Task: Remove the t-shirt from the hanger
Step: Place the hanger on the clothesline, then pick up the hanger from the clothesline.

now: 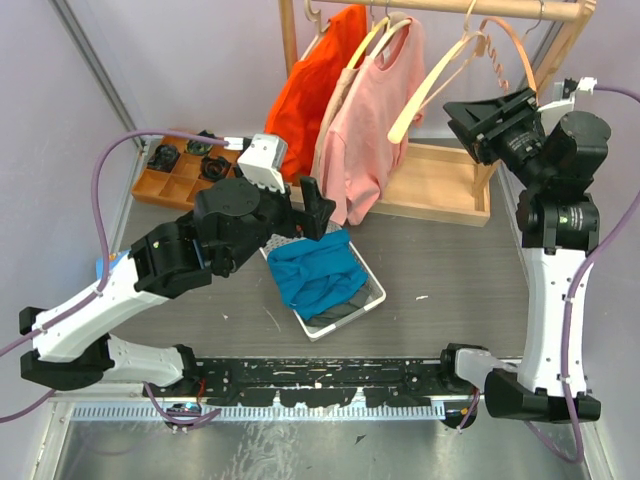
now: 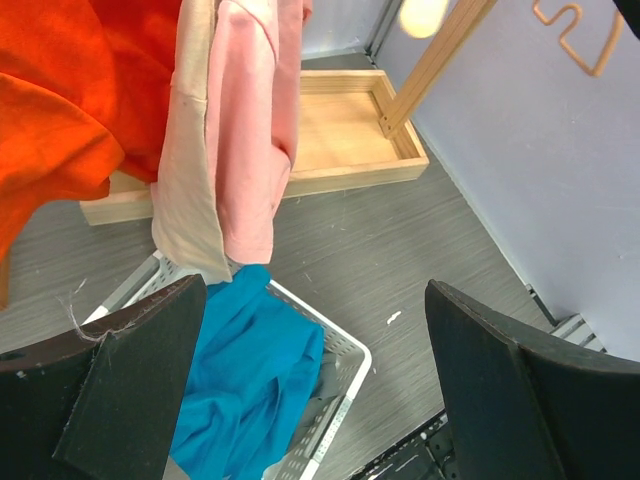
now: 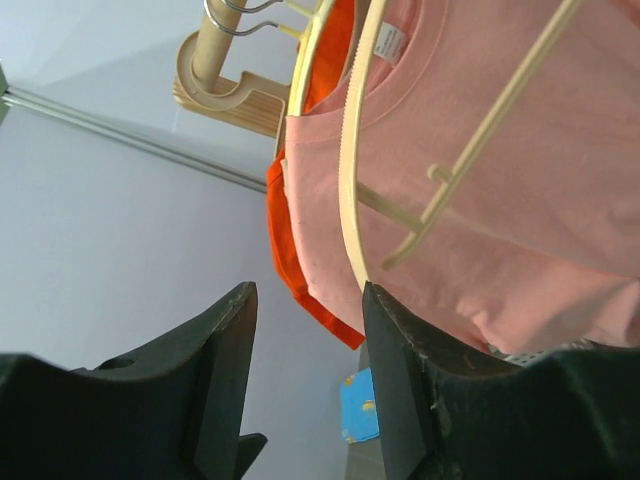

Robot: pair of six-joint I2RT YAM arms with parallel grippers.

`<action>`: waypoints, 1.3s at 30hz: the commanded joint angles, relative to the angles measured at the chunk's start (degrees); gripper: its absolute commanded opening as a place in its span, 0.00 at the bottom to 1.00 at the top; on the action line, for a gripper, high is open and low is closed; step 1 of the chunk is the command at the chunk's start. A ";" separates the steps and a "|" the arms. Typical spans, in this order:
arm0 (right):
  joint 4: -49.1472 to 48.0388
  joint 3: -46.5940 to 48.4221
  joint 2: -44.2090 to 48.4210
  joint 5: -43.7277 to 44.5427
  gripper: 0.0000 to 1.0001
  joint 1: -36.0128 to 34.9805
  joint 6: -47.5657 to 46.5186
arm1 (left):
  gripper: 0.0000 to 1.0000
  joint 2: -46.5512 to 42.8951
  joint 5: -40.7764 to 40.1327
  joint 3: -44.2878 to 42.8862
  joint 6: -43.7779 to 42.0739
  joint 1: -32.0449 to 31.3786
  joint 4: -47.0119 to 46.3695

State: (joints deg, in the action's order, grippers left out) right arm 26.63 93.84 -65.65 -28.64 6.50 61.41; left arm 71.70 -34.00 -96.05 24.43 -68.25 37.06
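1. Left gripper (image 2: 315, 300): I read the jaws as spread wide, with nothing between them. It hovers over the far corner of the white basket (image 1: 372, 300), just in front of the hanging clothes. The basket stands on the table and holds a crumpled blue garment (image 1: 315, 270).

2. Right gripper (image 3: 307, 300): it is raised to rail height at the right end of the rack. Its fingers (image 3: 225, 380) stand partly apart and grip nothing. It faces the clothes from the side. In the top view it sits just beside an empty wooden hanger (image 1: 440, 85).

3. Pink t-shirt (image 1: 375, 110): it hangs on its cream hanger (image 3: 343, 160) from the wooden rail (image 1: 450, 8), in the middle of the rack. The hanger passes through the collar. Neither gripper touches the shirt.

4. Neighbouring items: an orange t-shirt (image 1: 315, 90) hangs just left of the pink one. A beige garment (image 2: 190, 160) lies against the pink one's left side, and its hem reaches down to the basket rim in the left wrist view.
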 commanded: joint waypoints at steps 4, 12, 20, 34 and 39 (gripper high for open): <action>5.52 2.81 3.77 7.95 0.58 0.18 -11.73 | 0.97 -0.33 -0.85 -2.80 -0.77 0.22 -3.50; 6.53 1.86 7.05 14.23 0.70 0.22 -22.49 | 0.98 0.61 -1.10 -4.33 -2.00 0.21 -3.87; -7.07 -11.45 13.49 14.60 0.78 0.18 -15.40 | 0.98 2.82 -0.44 -5.16 -2.01 0.22 -4.56; -16.90 -20.20 16.69 14.67 0.75 0.20 -7.52 | 0.98 2.70 -0.90 -4.56 -2.05 0.19 -5.49; -16.70 -20.00 16.57 14.34 0.75 0.18 -7.53 | 0.98 3.13 -0.39 -4.93 -2.01 0.23 -5.44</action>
State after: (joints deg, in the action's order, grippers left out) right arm 13.80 73.06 -49.74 -14.81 6.50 53.17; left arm 74.81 -34.35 -99.70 22.70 -68.23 33.85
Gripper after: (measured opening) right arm 0.753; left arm 0.978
